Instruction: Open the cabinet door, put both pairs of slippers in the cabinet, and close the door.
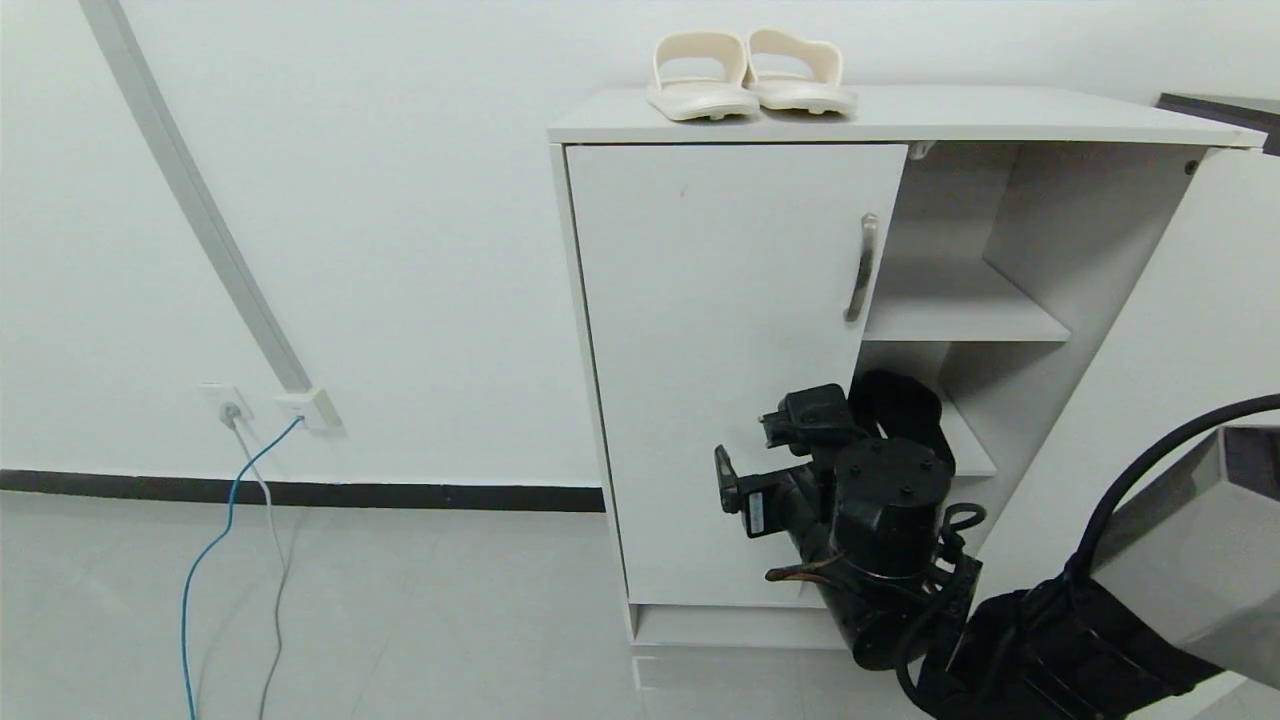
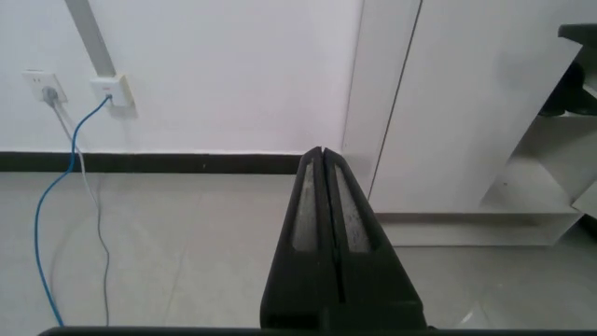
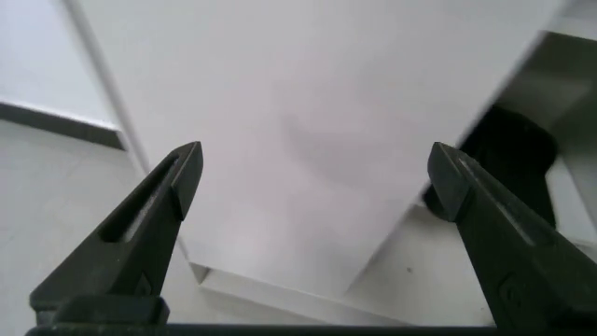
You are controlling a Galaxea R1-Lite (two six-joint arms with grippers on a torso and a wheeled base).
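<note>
Head camera high, looks forward and down on the cabinet (image 1: 1000, 112). Left wrist camera low, farther left, facing its base. Right wrist camera near the closed door (image 3: 308, 140) — shared by all.

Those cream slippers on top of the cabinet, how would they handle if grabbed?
The cream slippers are probably light, given their thick foam-like soles. The arched strap likely flexes when pinched. Flat soles on the cabinet top should slide, not roll.

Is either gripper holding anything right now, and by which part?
Nothing is held. The left gripper is shut on nothing; the right gripper is open and empty, facing the closed cabinet door.
</note>
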